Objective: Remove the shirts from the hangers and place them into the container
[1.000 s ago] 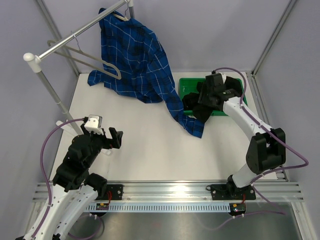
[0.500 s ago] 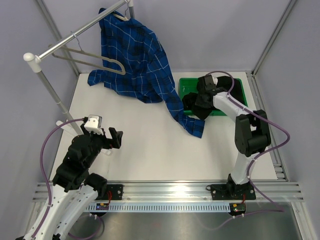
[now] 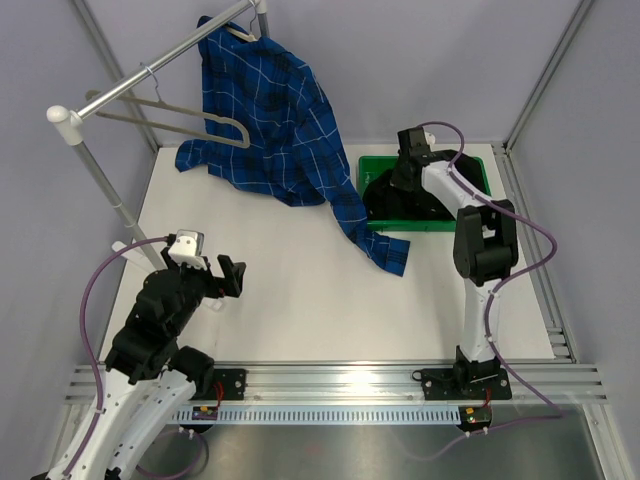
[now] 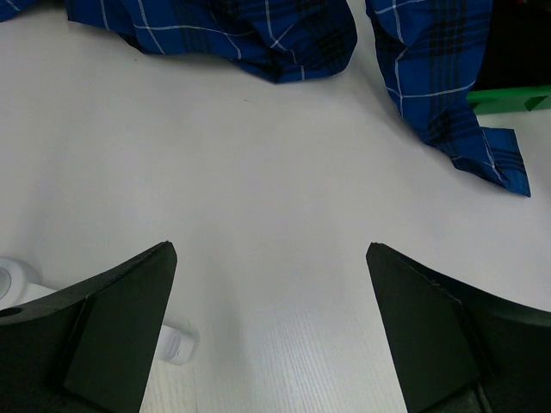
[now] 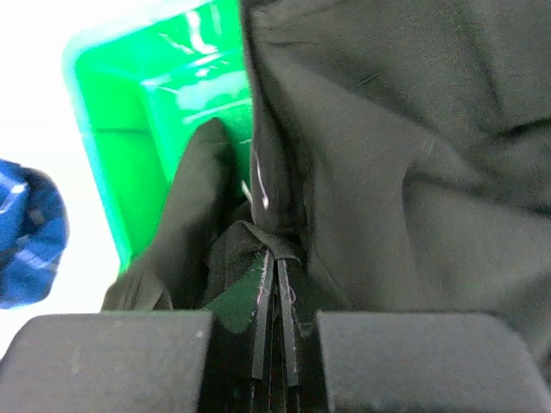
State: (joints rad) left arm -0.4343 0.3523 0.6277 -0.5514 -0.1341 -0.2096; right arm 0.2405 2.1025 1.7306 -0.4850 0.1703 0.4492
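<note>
The dark blue plaid shirt (image 3: 270, 110) hangs on a hanger (image 3: 238, 35) at the rail's far end, and its sleeve (image 4: 448, 86) trails onto the table beside the green container (image 3: 372, 165). A bare hanger (image 3: 175, 125) hangs further along the rail. The black shirt (image 3: 400, 200) lies bunched in the container (image 5: 112, 112). My right gripper (image 3: 405, 175) is low over it; in the right wrist view the gripper (image 5: 277, 258) is shut on a fold of the black shirt (image 5: 413, 129). My left gripper (image 4: 269, 249) is open over bare table near the left front (image 3: 232, 278).
A silver rail (image 3: 150, 80) with a white end cap (image 3: 62, 115) slants over the table's back left on a thin post. A small white foot (image 4: 172, 344) of the rack sits on the table by my left fingers. Frame posts stand at the corners.
My right gripper has moved toward the container's far side and closed on the black shirt, drawing the cloth off the front rim into the container. The bare hanger swung slightly. The left arm is still.
</note>
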